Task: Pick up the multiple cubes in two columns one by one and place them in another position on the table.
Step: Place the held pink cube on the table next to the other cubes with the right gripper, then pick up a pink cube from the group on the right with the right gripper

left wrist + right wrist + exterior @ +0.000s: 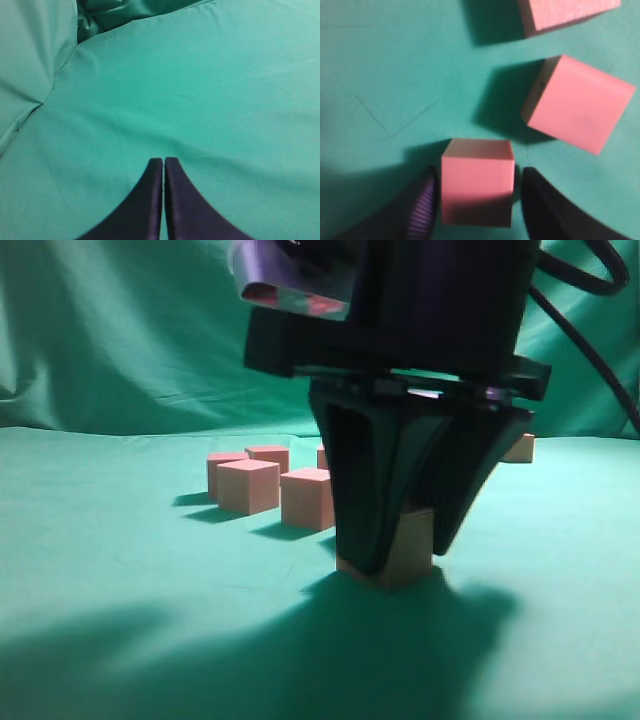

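Observation:
A pink cube (408, 548) (477, 182) stands on the teal table (120, 570), close to the camera in the exterior view. My right gripper (402, 556) (478, 175) comes down over it with one finger on each side. In the right wrist view a narrow gap shows between the cube and the dark right finger (542, 200), so the jaws stand open around it. Several more cubes sit behind in a cluster, among them one (247, 486) and another (307, 497). My left gripper (164, 160) is shut, empty, above bare cloth.
Two other cubes (577, 102) (565, 12) lie just beyond the right gripper. A lone cube (520, 448) sits far back on the right. A draped green backdrop (120, 330) rises behind the table. Open cloth stretches at the left and front.

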{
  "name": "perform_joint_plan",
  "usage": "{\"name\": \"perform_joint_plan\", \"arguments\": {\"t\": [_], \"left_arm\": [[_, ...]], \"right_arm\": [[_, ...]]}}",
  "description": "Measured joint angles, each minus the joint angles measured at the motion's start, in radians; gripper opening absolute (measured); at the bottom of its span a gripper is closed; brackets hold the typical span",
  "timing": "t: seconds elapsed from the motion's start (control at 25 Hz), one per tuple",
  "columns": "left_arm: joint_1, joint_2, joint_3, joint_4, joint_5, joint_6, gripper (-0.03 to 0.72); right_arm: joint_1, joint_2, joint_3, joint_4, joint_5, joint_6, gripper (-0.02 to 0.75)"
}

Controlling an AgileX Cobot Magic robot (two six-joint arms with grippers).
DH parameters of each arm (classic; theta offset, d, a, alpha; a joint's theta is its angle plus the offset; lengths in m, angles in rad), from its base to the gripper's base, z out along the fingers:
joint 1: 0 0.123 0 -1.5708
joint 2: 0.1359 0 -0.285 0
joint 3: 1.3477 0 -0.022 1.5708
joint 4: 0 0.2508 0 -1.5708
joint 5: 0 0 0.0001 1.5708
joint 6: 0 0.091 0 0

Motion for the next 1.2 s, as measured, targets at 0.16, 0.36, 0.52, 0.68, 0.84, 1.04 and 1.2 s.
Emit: {"name": "perform_joint_plan", "arguments": {"t": [0.16,0.36,0.52,0.68,0.84,1.04,1.2], "left_arm": [[0.0,0.0,0.0,0.0,0.0,0.0,0.0],[0.0,0.0,0.0,0.0,0.0,0.0,0.0],[0.0,0.0,0.0,0.0,0.0,0.0,0.0],[0.0,0.0,0.0,0.0,0.0,0.0,0.0],[0.0,0.0,0.0,0.0,0.0,0.0,0.0],[0.0,0.0,0.0,0.0,0.0,0.0,0.0],[0.0,0.0,0.0,0.0,0.0,0.0,0.0]], "right_arm": [[0.0,0.005,-0.055,0.0,0.09,0.002,0.463],[0.0,0.005,-0.193,-0.004,0.277,0.004,0.474],[0.0,0.005,-0.337,-0.039,0.467,0.004,0.474],[-0.008,0.004,-0.504,-0.145,0.509,0.049,0.474],[-0.107,-0.002,-0.673,-0.249,0.522,0.111,0.474],[-0.339,0.007,-0.806,-0.251,0.526,0.159,0.474],[-0.481,0.081,-0.815,-0.151,0.464,0.158,0.474]]}}
